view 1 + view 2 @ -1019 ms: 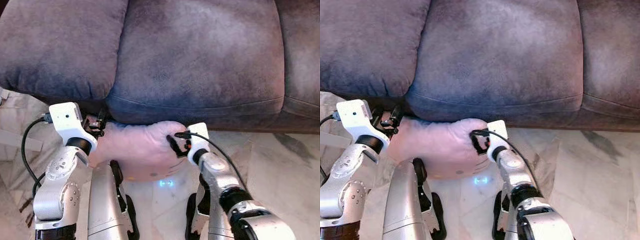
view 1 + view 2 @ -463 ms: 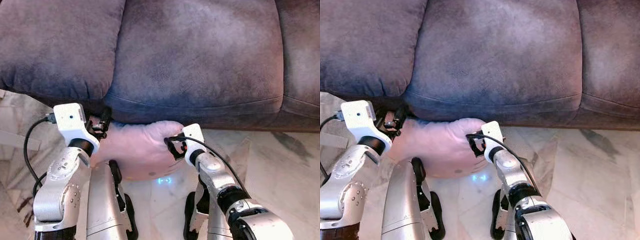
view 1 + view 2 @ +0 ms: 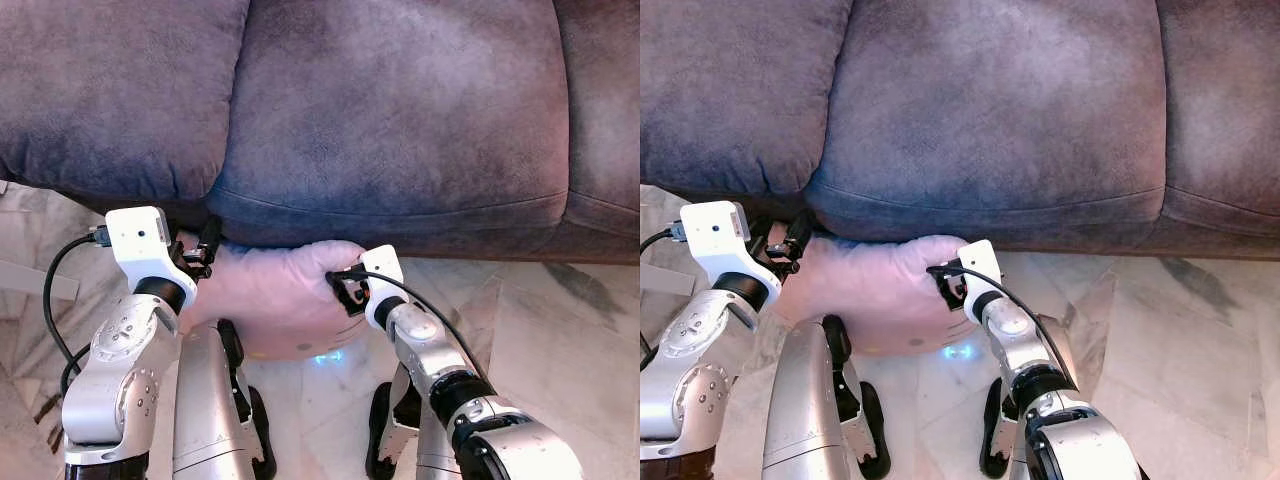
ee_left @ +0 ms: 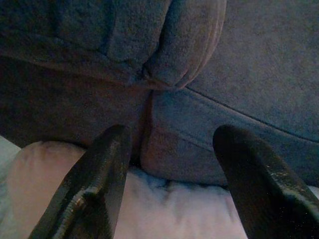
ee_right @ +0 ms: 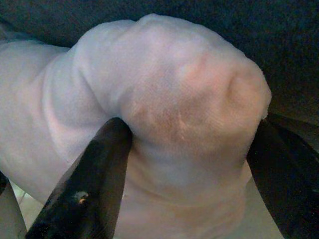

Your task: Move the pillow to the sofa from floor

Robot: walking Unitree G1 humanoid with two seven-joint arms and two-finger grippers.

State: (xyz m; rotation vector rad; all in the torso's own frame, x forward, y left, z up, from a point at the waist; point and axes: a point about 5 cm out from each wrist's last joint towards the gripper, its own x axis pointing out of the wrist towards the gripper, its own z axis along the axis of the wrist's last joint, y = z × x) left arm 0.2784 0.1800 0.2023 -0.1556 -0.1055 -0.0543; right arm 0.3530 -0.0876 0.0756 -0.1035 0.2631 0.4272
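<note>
A pale pink pillow [image 3: 275, 295] lies on the marble floor, pushed against the base of the dark grey sofa [image 3: 390, 120]. My left gripper [image 3: 207, 248] sits at the pillow's left end, close to the sofa front. In the left wrist view its fingers [image 4: 107, 169] stand open just above the pillow [image 4: 174, 209], aimed at the seam between two seat cushions. My right gripper [image 3: 345, 290] is at the pillow's right end. It is open, and its fingers [image 5: 99, 169] straddle the bulging corner of the pillow [image 5: 164, 74], touching the fabric on both sides.
The sofa seat cushions overhang the pillow from behind. My own silver legs [image 3: 215, 400] and black feet stand right below the pillow. Pale marble floor [image 3: 560, 330] stretches to the right, with a small blue glow [image 3: 325, 357] by the pillow.
My right gripper has slid left onto the pillow's right corner. The left gripper has edged slightly nearer the sofa front. The pillow has stayed on the floor.
</note>
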